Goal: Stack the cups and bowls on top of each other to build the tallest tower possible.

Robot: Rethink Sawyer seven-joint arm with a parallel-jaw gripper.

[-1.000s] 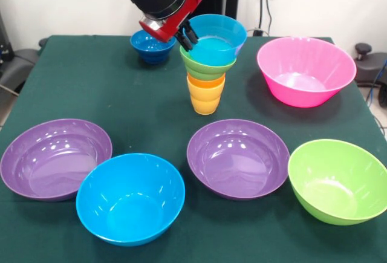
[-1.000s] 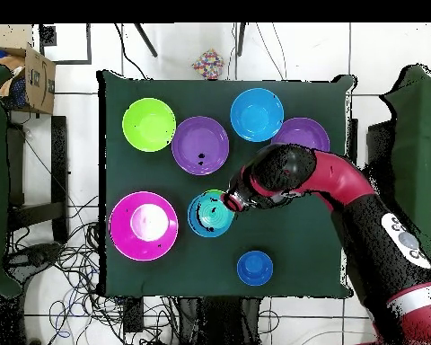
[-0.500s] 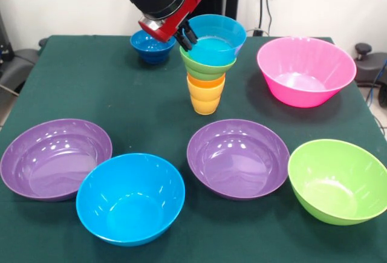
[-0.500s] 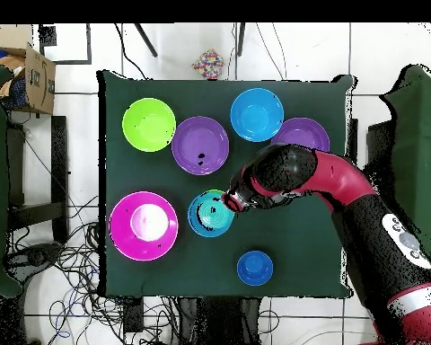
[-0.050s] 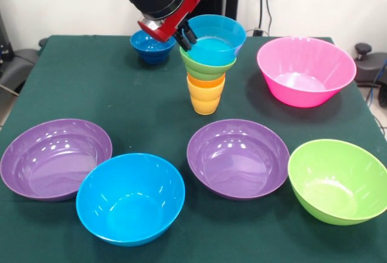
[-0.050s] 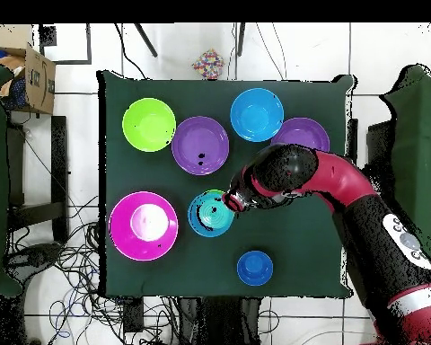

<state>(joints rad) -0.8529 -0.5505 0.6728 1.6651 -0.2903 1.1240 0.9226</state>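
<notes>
Claw (image 5: 185, 38) at light blue bowl (image 5: 216, 40) rim atop tower (image 5: 207, 72).

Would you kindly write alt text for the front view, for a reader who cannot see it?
A red and black robot arm's gripper meets the rim of a light blue bowl topping a tower of a green bowl and two orange cups on a green table. Six more bowls sit around it, all apart from it.

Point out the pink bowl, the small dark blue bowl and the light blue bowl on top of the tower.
pink bowl (image 5: 305, 81), front view, inner floor.
small dark blue bowl (image 5: 149, 45), front view, inside.
light blue bowl (image 5: 216, 40), front view, inner wall.
</notes>
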